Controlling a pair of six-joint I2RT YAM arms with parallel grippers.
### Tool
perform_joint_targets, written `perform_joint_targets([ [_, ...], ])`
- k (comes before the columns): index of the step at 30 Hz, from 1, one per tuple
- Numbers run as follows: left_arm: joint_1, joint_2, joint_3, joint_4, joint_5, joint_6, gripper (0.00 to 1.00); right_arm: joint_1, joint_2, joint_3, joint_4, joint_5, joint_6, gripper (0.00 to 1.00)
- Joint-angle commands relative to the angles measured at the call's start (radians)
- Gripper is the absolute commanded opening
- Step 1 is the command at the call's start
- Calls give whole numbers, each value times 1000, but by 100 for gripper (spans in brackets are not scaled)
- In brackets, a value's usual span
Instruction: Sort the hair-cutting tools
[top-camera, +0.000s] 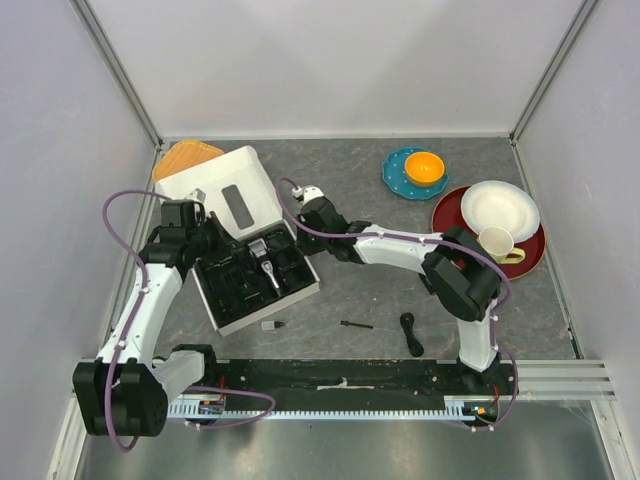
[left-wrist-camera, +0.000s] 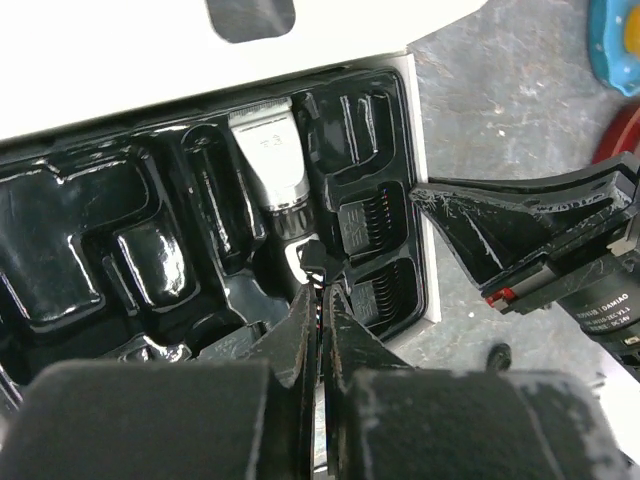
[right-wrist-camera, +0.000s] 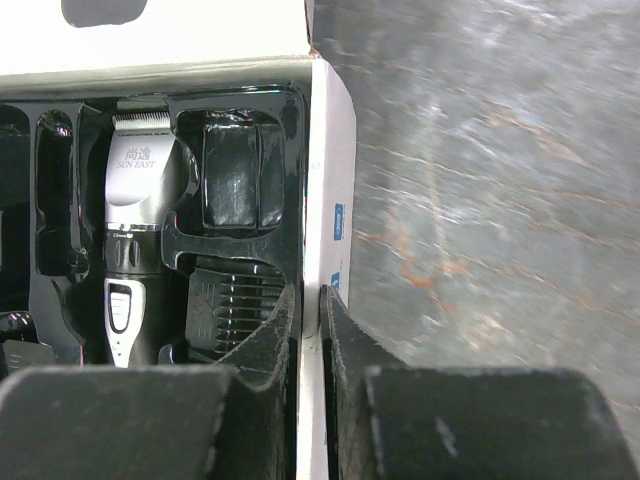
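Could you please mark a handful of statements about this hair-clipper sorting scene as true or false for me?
1. The black-and-silver electric clipper lies in the glossy black moulded tray. True.
2. The right claw is wide open and touches nothing. False: it is closed on the side wall of the white cardboard box, one finger on each side.
3. The black cable lies inside the tray. False: it lies on the grey table, outside the box.
4. The small orange bowl sits on the round teal plate. True.
5. The left claw is shut, over the tray. True.
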Motion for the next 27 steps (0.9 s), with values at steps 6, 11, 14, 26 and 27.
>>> perform_joint_targets([
  [6, -35, 92, -80, 389, 320, -199, 2, -62, -162, -187, -63, 100, 1, 18],
  [11, -90, 184, -57, 518, 324, -265, 2, -85, -211, -202, -30, 60, 29, 44],
  [14, -107, 260, -37, 584, 320, -294, 2, -88, -258, -199, -19, 60, 43, 56],
  [26, -185, 474, 27, 702, 222, -389, 2, -131, -416, -259, -72, 48, 96, 63],
  [27, -194, 478, 27, 710, 210, -402, 2, -133, -426, -267, -74, 44, 101, 64],
])
